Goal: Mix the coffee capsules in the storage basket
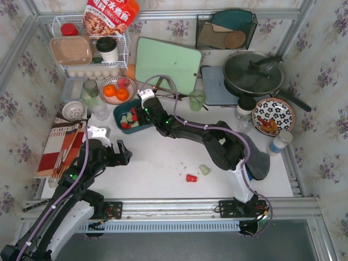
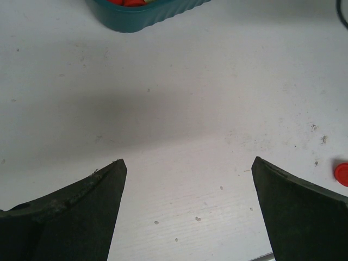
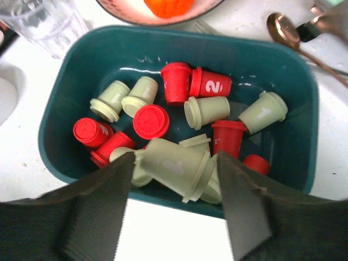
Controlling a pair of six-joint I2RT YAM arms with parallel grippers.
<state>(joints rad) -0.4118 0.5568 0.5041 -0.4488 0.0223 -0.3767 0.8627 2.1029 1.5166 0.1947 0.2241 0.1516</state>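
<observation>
The dark teal storage basket (image 3: 65, 92) holds several red and pale green coffee capsules lying mixed together. My right gripper (image 3: 175, 160) hangs over the basket's near rim, opening around a pale green capsule (image 3: 174, 168) that lies tilted between the fingers. From above, that gripper (image 1: 142, 111) is at the basket's (image 1: 117, 111) right side. A red capsule (image 1: 191, 178) and a green capsule (image 1: 204, 169) lie loose on the white table. My left gripper (image 1: 111, 142) stands open low over bare table (image 2: 187, 163), empty, with the basket (image 2: 147, 16) ahead and the red capsule (image 2: 342, 174) at its right.
A bowl with oranges (image 1: 118, 89) and a glass (image 1: 91, 89) stand just behind the basket. A spoon (image 3: 288, 30) lies at its far right. A green cutting board (image 1: 167, 64), a green cup (image 1: 197, 99), a pan (image 1: 254, 73) and a flowered plate (image 1: 273, 116) fill the back right.
</observation>
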